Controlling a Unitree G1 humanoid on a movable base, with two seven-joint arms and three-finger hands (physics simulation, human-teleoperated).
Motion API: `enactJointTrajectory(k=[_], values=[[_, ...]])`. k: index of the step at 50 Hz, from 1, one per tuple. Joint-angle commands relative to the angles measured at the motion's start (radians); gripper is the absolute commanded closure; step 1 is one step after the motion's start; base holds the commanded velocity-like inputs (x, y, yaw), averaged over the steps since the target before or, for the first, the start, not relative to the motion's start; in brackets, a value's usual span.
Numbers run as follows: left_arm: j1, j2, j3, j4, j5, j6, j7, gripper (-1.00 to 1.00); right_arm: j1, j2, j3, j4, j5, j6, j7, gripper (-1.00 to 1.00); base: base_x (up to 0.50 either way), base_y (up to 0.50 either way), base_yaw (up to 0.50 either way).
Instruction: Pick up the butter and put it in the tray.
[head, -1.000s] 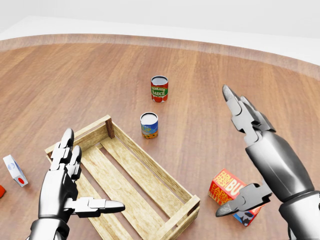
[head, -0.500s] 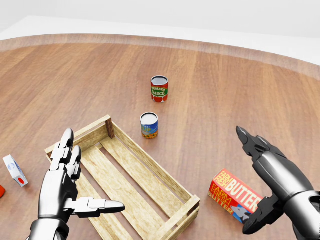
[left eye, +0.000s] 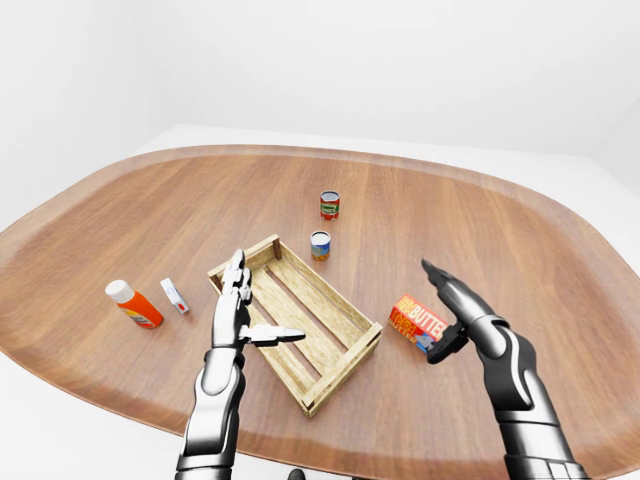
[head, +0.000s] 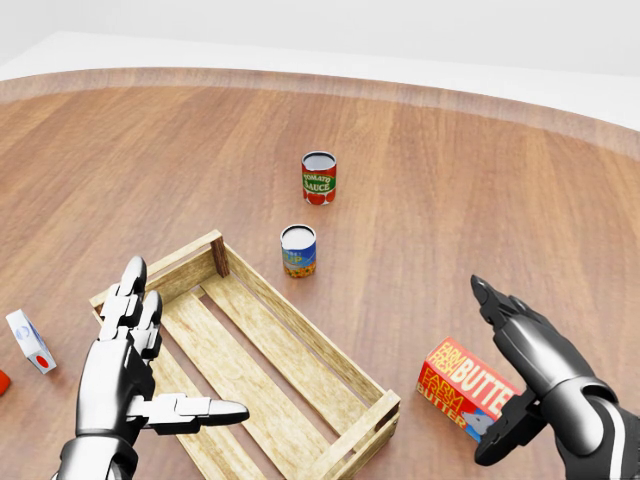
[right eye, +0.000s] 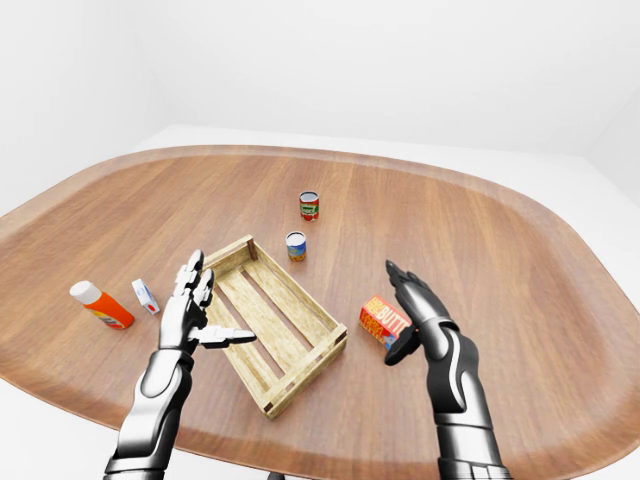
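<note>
Spreading wide, the right hand (head: 520, 375) stands at the butter (head: 462, 383), its long fingers (head: 505, 320) stretched out over the box's right end and its thumb (head: 500, 432) low beside the near corner; the fingers are open and grip nothing, and whether they touch the carton cannot be told. The butter, a red and orange box, lies flat on the wooden table (left eye: 520, 230), just right of the tray (head: 290, 360) in the head view and outside it. The left hand (head: 130, 375) hovers over the tray's left part with fingers straight up and thumb pointing right across the slats, fully open and holding nothing. The tray is a slatted wooden crate lying diagonally, nothing inside it. Above it in the head view a blue-labelled can (head: 298, 250) stands just off the tray's upper rim, and a tomato sauce can (head: 318, 178) stands farther up, apart from the first. Left of the tray in the left-eye view lie a small white carton (left eye: 174, 296) and an orange bottle (left eye: 133, 304) with a white cap, near each other and well apart from the butter.
</note>
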Motion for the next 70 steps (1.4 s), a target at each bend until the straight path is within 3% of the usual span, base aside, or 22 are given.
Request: enactJointTrajectory(k=[1,30,34,35,38,46,47,52,55,56,57,58,60,64,70], values=[[0.0,0.0,-0.001,0.001,0.0,-0.001,0.001,-1.0,-0.051,-0.019,0.03,0.179,0.004,0.0,-0.1,-1.0,0.0,0.0,0.0],[0.0,0.0,-0.001,0.001,0.001,0.0,0.0,-1.0,-0.158,-0.029,0.09,0.549,0.051,-0.001,-0.307,-1.0,0.0,0.0,0.0],[0.003,-0.001,-0.002,-0.001,0.002,0.0,0.0,-1.0,-0.205,-0.035,0.101,0.668,0.067,-0.05,-0.359,-1.0,0.0,0.0,0.0],[0.003,-0.001,-0.002,0.001,0.002,-0.003,0.0,-1.0,-0.236,-0.04,0.103,0.747,0.077,-0.088,-0.396,-1.0,0.0,0.0,0.0],[0.001,0.0,-0.001,0.004,0.002,-0.003,0.0,-1.0,-0.275,-0.047,0.114,0.844,0.091,-0.126,-0.44,-1.0,0.0,0.0,0.0],[0.002,0.0,0.0,-0.001,0.0,0.0,0.0,-1.0,-0.339,-0.055,0.138,0.977,0.108,-0.173,-0.492,-1.0,0.0,0.0,0.0],[0.003,-0.001,-0.001,0.007,0.001,-0.009,-0.001,-1.0,-0.345,-0.057,0.14,0.99,0.11,-0.175,-0.499,-1.0,0.0,0.0,0.0],[0.002,-0.001,-0.002,0.001,0.001,-0.002,0.0,-1.0,-0.351,-0.058,0.147,1.004,0.116,-0.175,-0.504,-1.0,0.0,0.0,0.0],[0.004,-0.002,-0.003,0.017,0.002,-0.02,0.0,-1.0,-0.349,-0.057,0.152,1.005,0.114,-0.173,-0.504,-1.0,0.0,0.0,0.0],[0.004,-0.002,-0.003,0.018,0.002,-0.021,0.0,-1.0,-0.347,-0.057,0.154,1.003,0.111,-0.174,-0.505,-0.19,0.0,0.0,0.0],[0.004,-0.002,-0.004,0.018,0.002,-0.021,0.0,-1.0,-0.347,-0.056,0.154,1.002,0.111,-0.174,-0.505,-0.19,0.0,0.0,0.0],[0.005,-0.002,-0.004,0.016,0.003,-0.02,0.0,-1.0,-0.345,-0.056,0.154,1.0,0.112,-0.175,-0.505,1.0,0.0,0.0,0.0],[0.005,-0.002,-0.004,0.006,0.001,-0.009,0.0,-1.0,-0.344,-0.056,0.155,1.001,0.111,-0.172,-0.5,1.0,0.0,0.0,0.0],[0.006,-0.002,-0.005,0.014,0.002,-0.018,0.0,-1.0,-0.344,-0.057,0.153,1.0,0.113,-0.175,-0.501,1.0,0.0,0.0,0.0],[0.007,-0.002,-0.004,0.008,0.001,-0.013,0.0,-1.0,-0.339,-0.059,0.151,0.993,0.115,-0.175,-0.498,1.0,0.0,0.0,0.0]])
